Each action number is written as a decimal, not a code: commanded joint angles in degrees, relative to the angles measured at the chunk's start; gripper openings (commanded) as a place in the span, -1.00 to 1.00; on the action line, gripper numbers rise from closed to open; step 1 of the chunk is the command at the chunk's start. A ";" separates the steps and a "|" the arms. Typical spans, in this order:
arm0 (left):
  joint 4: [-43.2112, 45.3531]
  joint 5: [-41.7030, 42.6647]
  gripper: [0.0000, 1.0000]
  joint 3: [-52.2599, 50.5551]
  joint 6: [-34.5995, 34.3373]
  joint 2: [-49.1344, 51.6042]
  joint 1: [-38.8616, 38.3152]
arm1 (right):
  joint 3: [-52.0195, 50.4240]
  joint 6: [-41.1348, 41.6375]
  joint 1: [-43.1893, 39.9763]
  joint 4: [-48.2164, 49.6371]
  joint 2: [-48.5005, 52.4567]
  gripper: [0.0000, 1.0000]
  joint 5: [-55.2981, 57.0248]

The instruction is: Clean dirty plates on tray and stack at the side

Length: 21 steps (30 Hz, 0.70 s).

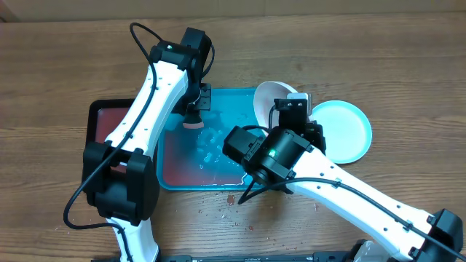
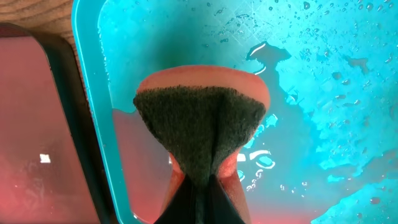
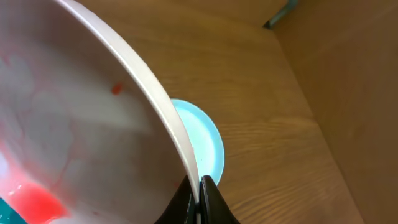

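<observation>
The left gripper (image 2: pixel 200 198) has its jaws pinched tight on a sponge (image 2: pixel 199 121), dark green scouring face toward the wrist camera, hanging over the wet turquoise tray (image 1: pixel 227 93) near its left rim, where pinkish water pools, just beside the dark red tray (image 1: pixel 102 120). The right gripper (image 3: pixel 200 194) has its 2 fingers closed to a sliver on the rim of the white plate (image 3: pixel 74 124), held steeply tilted at the turquoise tray's far right corner, red smears inside. The pale aqua plate (image 1: pixel 348 131) lies flat on the wooden table (image 1: pixel 408 73), right of the tray.
</observation>
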 commanded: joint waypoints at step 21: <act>0.20 0.68 -0.92 0.37 -0.96 0.31 -0.17 | 6.34 4.22 10.45 -6.23 -0.94 -0.93 14.03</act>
